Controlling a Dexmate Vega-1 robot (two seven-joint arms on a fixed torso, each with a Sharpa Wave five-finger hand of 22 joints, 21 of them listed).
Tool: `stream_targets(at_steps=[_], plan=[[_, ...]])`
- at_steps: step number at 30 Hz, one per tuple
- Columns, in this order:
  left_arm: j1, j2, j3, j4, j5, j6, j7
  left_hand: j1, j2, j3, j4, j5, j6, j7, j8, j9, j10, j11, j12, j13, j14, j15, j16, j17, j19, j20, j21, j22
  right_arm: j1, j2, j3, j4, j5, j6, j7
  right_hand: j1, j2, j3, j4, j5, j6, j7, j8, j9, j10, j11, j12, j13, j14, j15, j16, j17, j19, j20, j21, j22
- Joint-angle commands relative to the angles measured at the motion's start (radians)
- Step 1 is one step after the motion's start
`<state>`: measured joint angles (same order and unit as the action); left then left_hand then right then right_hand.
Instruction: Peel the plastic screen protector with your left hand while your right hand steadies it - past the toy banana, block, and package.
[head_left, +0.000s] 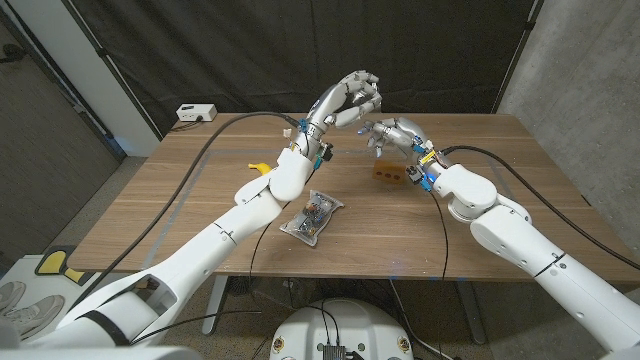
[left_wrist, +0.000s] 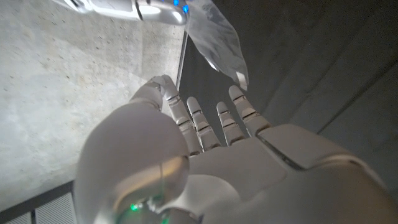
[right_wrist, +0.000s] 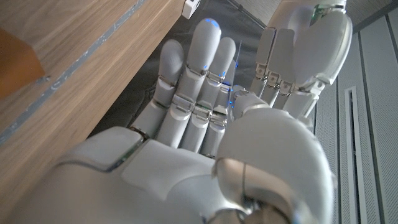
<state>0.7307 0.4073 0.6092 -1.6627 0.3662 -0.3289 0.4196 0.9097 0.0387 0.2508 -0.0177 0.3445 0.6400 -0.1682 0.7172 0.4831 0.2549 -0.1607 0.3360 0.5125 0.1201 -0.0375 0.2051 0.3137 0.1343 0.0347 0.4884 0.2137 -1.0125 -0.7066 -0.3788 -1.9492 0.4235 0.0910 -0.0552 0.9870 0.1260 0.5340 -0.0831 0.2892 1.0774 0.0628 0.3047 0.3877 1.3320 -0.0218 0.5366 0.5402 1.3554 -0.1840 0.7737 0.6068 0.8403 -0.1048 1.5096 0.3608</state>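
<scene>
1. In the head view we see both arms raised over the far half of the wooden table (head_left: 200, 210). The left hand (head_left: 350, 98) is held high with its fingers curled toward the right hand (head_left: 392, 133), which sits just beside and slightly lower, fingers bent toward its partner. The two hands nearly meet above the table's far edge. The screen protector between them is too faint for us to make out here.

2. Still in the head view, the small orange-brown wooden block (head_left: 386, 174) lies on the table just under the right hand. The clear plastic package with dark contents (head_left: 312, 214) lies below the left forearm, nearer the robot than either hand. The yellow toy banana (head_left: 259, 167) peeks out beside the left arm's elbow, on the outer side.

3. In the left wrist view we look along the palm of the left hand (left_wrist: 211, 155). Its fingers reach up close together, and their tips touch the thin, clear plastic screen protector (left_wrist: 217, 37), which hangs as a curved sheet just beyond them. We cannot tell whether it is pinched.

4. In the right wrist view the right hand (right_wrist: 205, 143) has its fingers extended side by side, and the left hand (right_wrist: 298, 56) faces them fingertip to fingertip. We cannot tell what the right hand grips.
</scene>
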Motion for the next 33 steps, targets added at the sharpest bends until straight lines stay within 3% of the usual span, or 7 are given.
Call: stream_targets(at_steps=[1,4,8,14,24,29,33], plan=[[0.042,-0.075,-0.046,0.015,-0.146,0.072,0.04,-0.053,-0.088,-0.064,0.014,-0.03,-0.186,0.039,-0.144,-0.094,-0.089,0.056,-0.042,-0.027,-0.069,0.01,-0.018,-0.003,-0.053,0.016,-0.003,-0.001,-0.006,-0.034,-0.04,-0.028,-0.182,0.011,-0.128,-0.004,0.008,0.058,-0.061,0.0,0.042,0.027,-0.002,0.003,0.035,-0.008,0.005,0.006,-0.022,-0.033,0.006,0.006,-0.012,-0.115,-0.001,-0.006],[0.039,-0.081,-0.054,0.015,-0.213,0.1,-0.008,-0.066,-0.101,-0.084,0.018,-0.032,-0.281,0.069,-0.206,-0.123,-0.092,0.064,-0.041,-0.036,-0.075,0.019,-0.013,-0.007,-0.074,0.024,-0.006,-0.001,-0.005,-0.043,-0.047,-0.038,-0.216,0.003,-0.146,-0.005,0.008,0.058,-0.061,-0.001,0.041,0.025,-0.004,0.003,0.034,-0.009,0.005,0.009,-0.026,-0.034,0.007,0.011,-0.015,-0.115,-0.003,-0.013],[0.033,-0.085,-0.064,0.018,-0.3,0.132,-0.071,-0.071,-0.101,-0.091,0.021,-0.031,-0.221,0.099,-0.201,-0.143,-0.069,0.063,-0.029,-0.043,-0.064,0.021,-0.007,-0.01,-0.084,0.025,-0.006,0.002,-0.004,-0.05,-0.057,-0.048,-0.26,0.001,-0.167,-0.005,0.009,0.055,-0.06,-0.003,0.041,0.025,-0.005,0.004,0.033,-0.008,0.004,0.008,-0.025,-0.035,0.007,0.009,-0.016,-0.115,-0.003,-0.017],[0.012,-0.086,-0.066,0.029,-0.399,0.162,-0.156,-0.031,-0.076,-0.078,0.004,-0.027,-0.106,0.103,-0.191,-0.181,-0.025,0.042,-0.007,-0.057,-0.046,0.014,-0.003,-0.019,-0.087,0.027,0.003,0.006,0.006,-0.067,-0.078,-0.058,-0.341,0.007,-0.184,-0.008,0.01,0.053,-0.058,-0.005,0.042,0.024,-0.006,0.005,0.033,-0.009,0.005,0.011,-0.03,-0.033,0.007,0.015,-0.021,-0.115,-0.004,-0.024],[-0.022,-0.111,-0.052,0.055,-0.475,0.177,-0.203,0.024,-0.064,-0.063,-0.026,-0.033,-0.064,0.023,-0.21,-0.223,-0.005,0.02,0.002,-0.072,-0.013,0.011,0.005,-0.028,-0.072,0.037,0.018,0.006,0.005,-0.083,-0.085,-0.071,-0.401,0.012,-0.198,-0.011,0.009,0.049,-0.058,-0.01,0.043,0.021,-0.008,0.004,0.029,-0.007,0.002,0.013,-0.036,-0.036,0.007,0.021,-0.028,-0.115,-0.004,-0.035],[-0.022,-0.142,-0.052,0.081,-0.481,0.145,-0.166,0.064,-0.039,-0.048,-0.045,-0.048,0.042,0.004,-0.21,-0.265,0.069,-0.038,0.031,-0.086,0.043,-0.018,0.017,-0.036,-0.034,0.038,0.041,0.004,0.0,-0.086,-0.078,-0.066,-0.391,0.025,-0.198,-0.011,0.011,0.048,-0.058,-0.012,0.043,0.019,-0.009,0.005,0.029,-0.012,0.0,0.011,-0.037,-0.036,0.007,0.024,-0.029,-0.115,0.001,-0.038],[-0.015,-0.171,-0.056,0.105,-0.488,0.108,-0.13,0.097,-0.015,-0.033,-0.061,-0.066,0.167,-0.009,-0.203,-0.293,0.123,-0.053,0.052,-0.092,0.099,-0.055,0.028,-0.043,-0.002,0.034,0.062,0.002,0.0,-0.087,-0.076,-0.063,-0.384,0.026,-0.196,-0.012,0.012,0.047,-0.057,-0.014,0.043,0.019,-0.01,0.006,0.028,-0.01,0.0,0.014,-0.038,-0.035,0.007,0.025,-0.029,-0.115,0.004,-0.039]])
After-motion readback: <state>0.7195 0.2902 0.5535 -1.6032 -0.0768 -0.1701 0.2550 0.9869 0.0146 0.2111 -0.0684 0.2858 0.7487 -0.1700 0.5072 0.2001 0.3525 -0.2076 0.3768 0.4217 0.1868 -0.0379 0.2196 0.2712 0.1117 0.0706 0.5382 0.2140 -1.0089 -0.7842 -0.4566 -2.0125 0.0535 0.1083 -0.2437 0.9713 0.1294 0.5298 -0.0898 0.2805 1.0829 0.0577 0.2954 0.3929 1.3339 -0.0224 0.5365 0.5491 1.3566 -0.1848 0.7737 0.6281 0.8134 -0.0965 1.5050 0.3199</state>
